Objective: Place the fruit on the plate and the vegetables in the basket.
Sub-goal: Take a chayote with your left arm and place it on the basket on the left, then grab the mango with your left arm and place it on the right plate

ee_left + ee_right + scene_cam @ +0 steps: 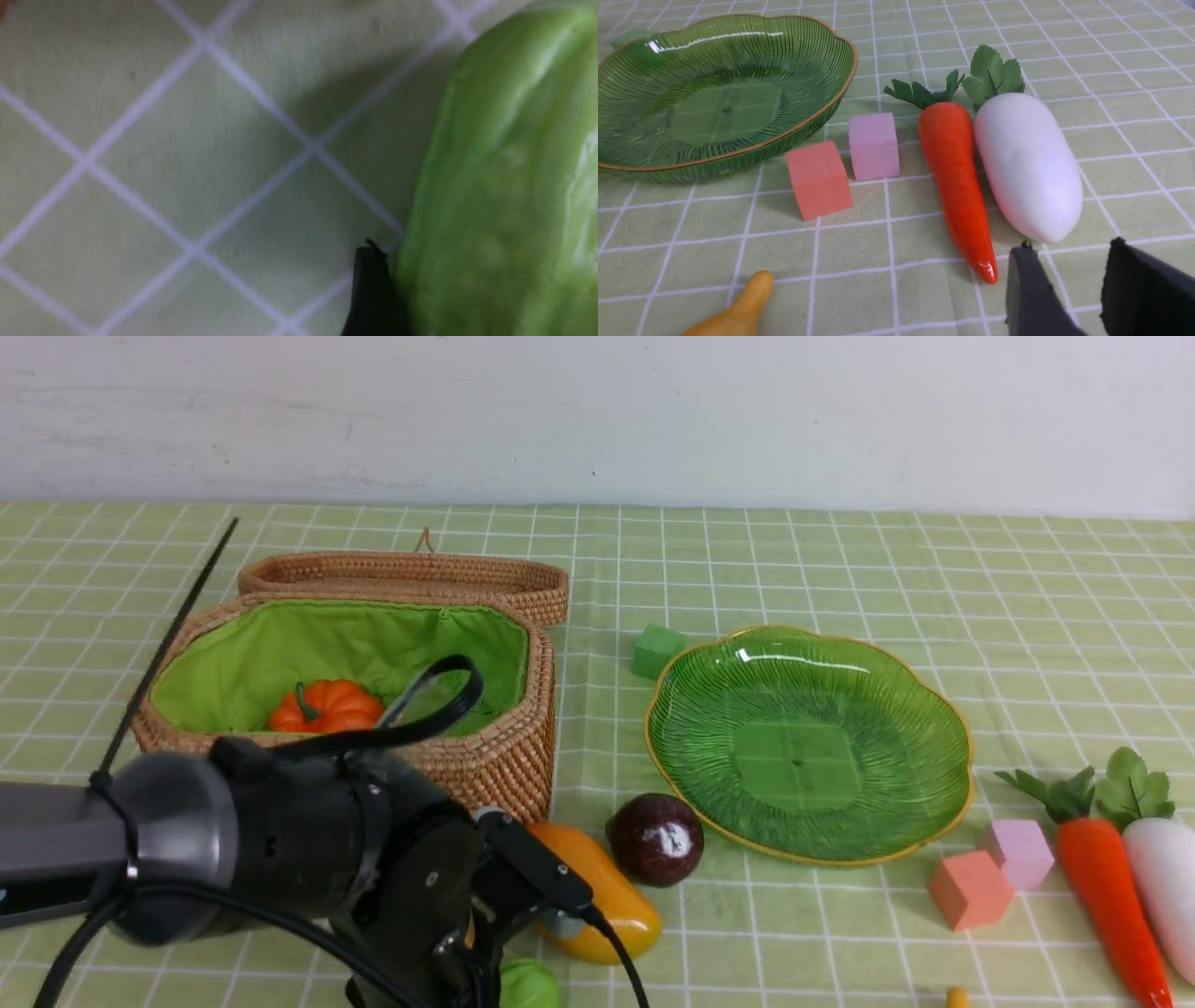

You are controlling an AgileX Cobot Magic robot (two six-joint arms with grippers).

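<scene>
Wicker basket [504, 756] sits left on the checked cloth [840, 569], its lid [411, 574] just behind it, pumpkin [327, 707] inside on the green lining. Plate [808, 747] right of centre, nothing on it. Green cube [656, 651] at its far left rim. Plum [656, 838] just beside the plate's near left rim, mango [607, 896] next to the plum. Salmon cube [969, 889] and pink cube [1019, 851] near the plate's right rim, then carrot [1106, 887] and radish [1167, 877] side by side. Banana [957, 999] tip at the near edge. Left gripper [471, 971] low over the cucumber [527, 985], fingertips out of frame.

Left wrist: cucumber lies on the cloth, one black finger [373, 289] right against its side. The other finger is out of frame, so can't tell if it grips.

Right wrist: right gripper [1071, 247] has its jaws apart with nothing between them, just short of the radish's blunt end, above the cloth. Carrot and radish touching.
</scene>
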